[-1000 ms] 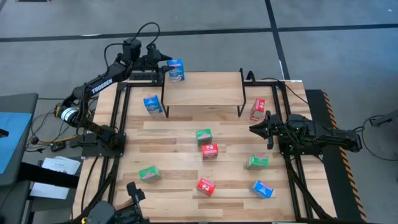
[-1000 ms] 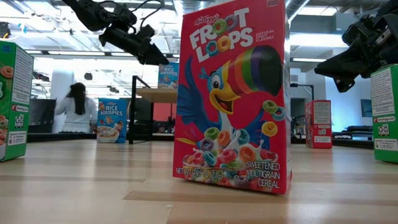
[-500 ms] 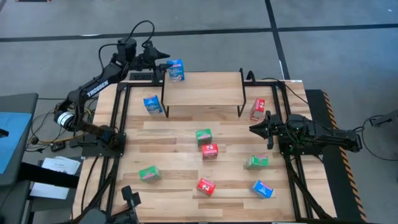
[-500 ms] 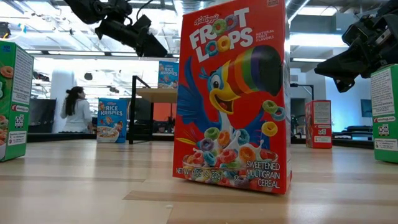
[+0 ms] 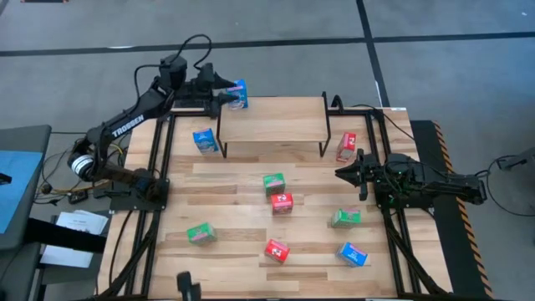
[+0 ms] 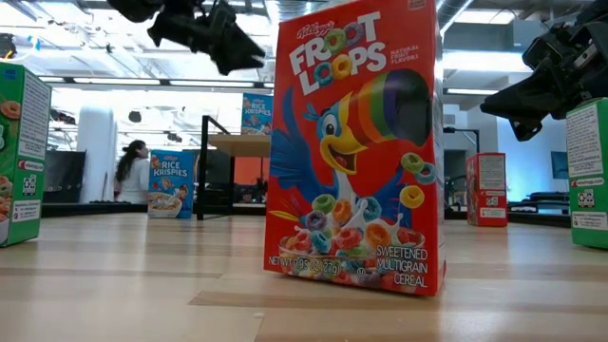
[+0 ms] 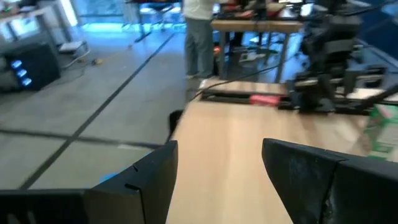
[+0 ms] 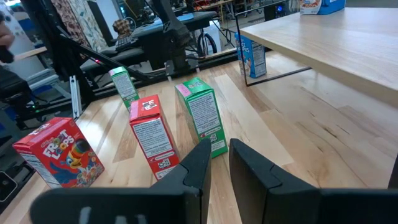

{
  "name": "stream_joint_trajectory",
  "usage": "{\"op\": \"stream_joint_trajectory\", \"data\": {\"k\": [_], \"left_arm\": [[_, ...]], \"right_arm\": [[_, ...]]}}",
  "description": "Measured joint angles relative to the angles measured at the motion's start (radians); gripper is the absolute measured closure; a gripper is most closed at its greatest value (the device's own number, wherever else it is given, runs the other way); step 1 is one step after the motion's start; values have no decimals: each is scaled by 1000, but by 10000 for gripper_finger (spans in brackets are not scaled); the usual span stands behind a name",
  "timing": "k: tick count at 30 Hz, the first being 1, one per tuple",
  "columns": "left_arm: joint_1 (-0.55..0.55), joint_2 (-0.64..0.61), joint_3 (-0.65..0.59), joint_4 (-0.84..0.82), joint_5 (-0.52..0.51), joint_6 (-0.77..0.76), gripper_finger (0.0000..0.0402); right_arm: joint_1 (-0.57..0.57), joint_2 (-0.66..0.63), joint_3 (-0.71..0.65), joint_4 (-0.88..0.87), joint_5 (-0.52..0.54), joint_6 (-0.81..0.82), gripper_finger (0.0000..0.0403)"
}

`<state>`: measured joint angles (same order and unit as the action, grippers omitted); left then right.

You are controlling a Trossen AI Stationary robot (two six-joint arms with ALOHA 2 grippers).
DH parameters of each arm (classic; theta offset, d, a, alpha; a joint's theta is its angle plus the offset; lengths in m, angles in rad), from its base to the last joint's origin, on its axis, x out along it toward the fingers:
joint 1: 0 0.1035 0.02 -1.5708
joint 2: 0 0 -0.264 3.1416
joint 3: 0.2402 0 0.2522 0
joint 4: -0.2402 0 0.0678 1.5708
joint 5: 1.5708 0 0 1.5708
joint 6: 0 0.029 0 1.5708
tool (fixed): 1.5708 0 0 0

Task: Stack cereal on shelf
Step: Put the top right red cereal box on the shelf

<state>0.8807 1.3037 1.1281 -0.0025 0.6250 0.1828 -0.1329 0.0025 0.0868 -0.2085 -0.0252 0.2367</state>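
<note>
1. The plank surface [image 5: 251,238] carries the low shelf [image 5: 276,125] at its far side.
2. One blue cereal box [image 5: 237,94] stands on the shelf's far left corner; eight others sit on the surface.
3. The left gripper [image 5: 224,86] hovers just beside that box, fingers spread, holding nothing.
4. The right gripper [image 5: 341,173] waits near the red box [image 5: 346,146], fingers clenched.

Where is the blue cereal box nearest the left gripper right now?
In the high view the blue cereal box stands on the shelf's far left corner, just ahead of the left gripper, whose fingers are open and not holding it.
</note>
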Motion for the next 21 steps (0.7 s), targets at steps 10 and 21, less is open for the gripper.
{"op": "stream_joint_trajectory", "data": {"k": [10, 21], "left_arm": [[-212, -84, 0, -135, -1, 17, 178], [-423, -148, 0, -198, -3, -102, 178]], "right_arm": [[0, 0, 0, 0, 0, 0, 321], [0, 0, 0, 0, 0, 0, 321]]}}
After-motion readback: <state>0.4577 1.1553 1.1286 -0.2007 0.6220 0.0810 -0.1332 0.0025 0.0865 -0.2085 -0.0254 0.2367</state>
